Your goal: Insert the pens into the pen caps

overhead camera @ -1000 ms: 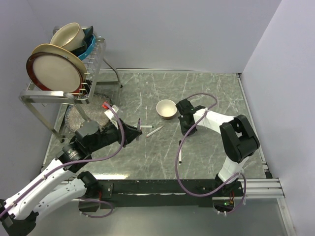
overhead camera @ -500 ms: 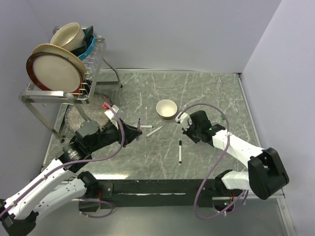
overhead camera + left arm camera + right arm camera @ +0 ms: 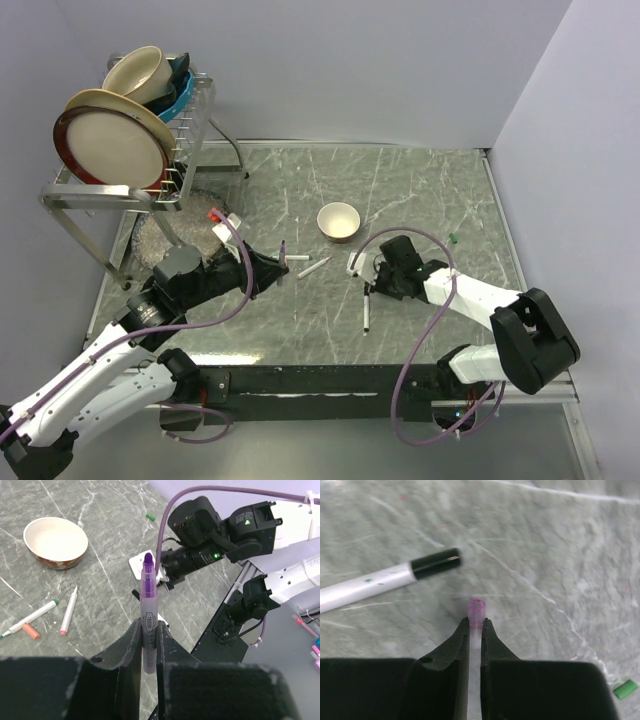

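My left gripper (image 3: 148,629) is shut on a purple pen (image 3: 148,592), held upright with its purple tip bare; from above, this pen (image 3: 283,250) stands at my left gripper (image 3: 275,264). My right gripper (image 3: 475,625) is shut and empty just above the table, with a small translucent pink pen cap (image 3: 477,612) at its fingertips. From above, my right gripper (image 3: 372,274) sits right of centre. A white pen with a black end (image 3: 390,580) lies close by, also seen from above (image 3: 367,308). Two more white pens (image 3: 69,611) (image 3: 30,620) and an orange-red cap (image 3: 31,631) lie left of centre. A green cap (image 3: 452,238) lies at the right.
A small cream bowl (image 3: 338,221) stands at mid-table behind the pens. A metal dish rack (image 3: 130,185) with plates and bowls fills the back left corner. The right arm's purple cable (image 3: 420,320) loops over the near table.
The right arm swung from beside the bowl toward the near middle and now sits low by the black-ended pen. The left arm and its purple pen have not moved.
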`<state>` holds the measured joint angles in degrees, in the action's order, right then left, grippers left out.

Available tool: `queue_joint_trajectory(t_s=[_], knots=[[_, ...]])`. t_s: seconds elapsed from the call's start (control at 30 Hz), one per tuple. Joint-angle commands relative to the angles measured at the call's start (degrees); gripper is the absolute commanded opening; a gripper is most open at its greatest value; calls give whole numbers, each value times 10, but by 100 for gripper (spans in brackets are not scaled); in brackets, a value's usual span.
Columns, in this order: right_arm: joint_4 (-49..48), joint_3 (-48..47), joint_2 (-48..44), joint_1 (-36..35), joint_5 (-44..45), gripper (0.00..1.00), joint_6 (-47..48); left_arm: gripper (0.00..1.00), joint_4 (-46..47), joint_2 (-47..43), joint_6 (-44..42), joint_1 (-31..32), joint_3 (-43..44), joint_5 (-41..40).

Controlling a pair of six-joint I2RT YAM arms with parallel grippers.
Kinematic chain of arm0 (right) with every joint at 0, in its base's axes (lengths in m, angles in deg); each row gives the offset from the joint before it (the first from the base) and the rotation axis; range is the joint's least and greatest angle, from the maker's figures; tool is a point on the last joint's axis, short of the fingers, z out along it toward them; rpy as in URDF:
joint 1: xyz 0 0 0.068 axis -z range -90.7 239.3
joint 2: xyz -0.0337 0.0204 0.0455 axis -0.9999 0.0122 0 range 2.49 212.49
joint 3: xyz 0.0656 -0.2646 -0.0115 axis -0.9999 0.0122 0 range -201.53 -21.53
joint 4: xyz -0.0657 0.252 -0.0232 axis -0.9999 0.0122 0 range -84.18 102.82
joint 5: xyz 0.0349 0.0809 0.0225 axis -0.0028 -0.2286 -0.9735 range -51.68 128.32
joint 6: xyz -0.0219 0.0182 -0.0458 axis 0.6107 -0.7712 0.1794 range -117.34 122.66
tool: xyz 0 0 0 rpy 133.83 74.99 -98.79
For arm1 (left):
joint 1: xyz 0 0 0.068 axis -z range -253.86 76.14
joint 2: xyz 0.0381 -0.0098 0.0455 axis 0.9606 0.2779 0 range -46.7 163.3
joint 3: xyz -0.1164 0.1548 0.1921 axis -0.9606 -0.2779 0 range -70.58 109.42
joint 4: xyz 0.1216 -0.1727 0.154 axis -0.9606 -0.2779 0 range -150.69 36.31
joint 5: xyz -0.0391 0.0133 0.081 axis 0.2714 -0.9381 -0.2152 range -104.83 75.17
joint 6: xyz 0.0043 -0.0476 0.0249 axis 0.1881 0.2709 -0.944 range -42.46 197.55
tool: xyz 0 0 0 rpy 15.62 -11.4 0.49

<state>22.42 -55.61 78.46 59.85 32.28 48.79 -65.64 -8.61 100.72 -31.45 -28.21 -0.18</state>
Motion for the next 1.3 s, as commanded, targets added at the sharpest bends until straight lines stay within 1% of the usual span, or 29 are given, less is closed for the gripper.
queue_joint_trajectory(t_s=[0.0,0.03,0.07,0.17,0.23,0.33,0.4,0.47,0.6,0.7,0.77,0.83,0.87,0.93,0.97,1.0,1.03,1.07,1.1,1.13,1.17,1.23,1.27], knots=[[-17,8,1,-19,3,14,34,1,13,-7,-9,0,-2,-4],[-17,8,1,-18,4,16,34,1,13,-10,-8,0,-3,-3],[-17,8,1,-19,2,20,34,1,13,-11,-7,0,-3,-4],[5,-4,15,-19,2,26,39,1,14,-13,-8,0,-3,-1],[19,-15,26,-20,3,28,37,1,14,-13,-8,0,-3,2],[26,-17,27,-24,1,34,42,1,14,-15,-7,0,-4,2],[27,-17,27,-25,2,40,44,1,14,-16,-7,0,-4,1],[28,-18,27,-25,3,42,47,1,14,-18,-7,0,-4,-2],[21,-15,20,-26,-3,42,42,1,13,-17,-7,0,-3,-2],[18,-16,-3,-26,-11,42,34,1,12,-17,-7,0,-3,-1],[12,-17,-37,-25,-5,43,22,1,14,-18,-7,0,-4,-2],[-2,-22,-69,-20,22,44,-23,1,14,-19,-9,0,-4,2],[2,-29,-79,-15,24,46,-60,1,14,-19,-8,0,-4,4],[15,-58,-99,-9,23,48,-102,1,15,-18,-8,0,-3,5],[5,-63,-104,-6,38,48,-161,1,15,-18,-9,0,-4,5],[-22,-76,-109,-7,59,48,-198,1,15,-16,-9,0,-3,7],[-32,-89,-108,-6,114,47,-241,1,14,-17,-9,0,-3,7],[-34,-122,-103,-5,142,48,-328,1,15,-18,-9,0,-4,7],[-29,-141,-91,-4,166,47,-374,1,15,-18,-9,0,-4,8],[-16,-163,-82,-5,209,48,-422,1,14,-19,-9,0,-4,7],[1,-204,-74,-3,224,46,-508,1,14,-20,-9,0,-4,6],[60,-240,-52,-2,258,44,-593,1,15,-22,-9,0,-5,6],[76,-257,-47,3,249,45,-662,1,15,-23,-9,0,-5,6]])
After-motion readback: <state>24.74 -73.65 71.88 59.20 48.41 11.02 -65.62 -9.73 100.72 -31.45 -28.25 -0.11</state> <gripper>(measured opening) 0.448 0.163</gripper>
